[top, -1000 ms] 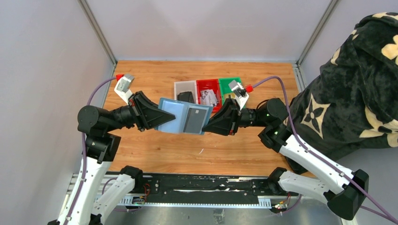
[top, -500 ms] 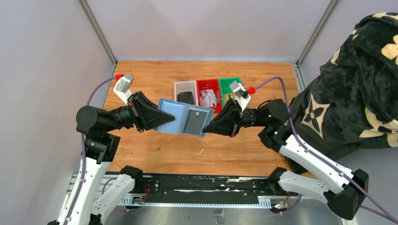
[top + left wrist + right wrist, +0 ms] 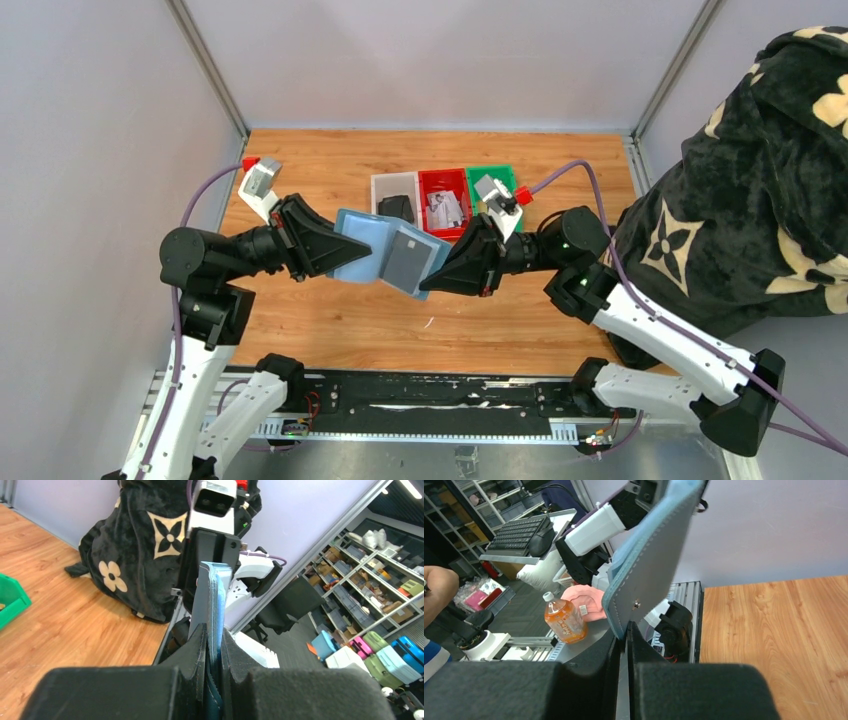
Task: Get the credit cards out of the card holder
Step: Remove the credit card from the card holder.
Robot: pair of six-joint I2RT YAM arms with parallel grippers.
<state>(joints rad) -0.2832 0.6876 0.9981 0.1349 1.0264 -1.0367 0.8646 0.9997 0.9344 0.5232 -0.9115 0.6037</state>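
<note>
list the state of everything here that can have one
teal-blue bifold leather-like card holder: open, held in the air between both grippers
grey plastic credit card: seated in the holder's right half, not pulled out
left gripper: shut on the holder's left edge
right gripper: shut on the holder's right edge
red plastic bin: upright, holds pale printed items
white plastic bin: upright, holds a black wallet

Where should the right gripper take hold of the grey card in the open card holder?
Probably the edge of the grey card nearest the right gripper, pinched flat from the right: the left gripper holds the card holder open, card face exposed.
</note>
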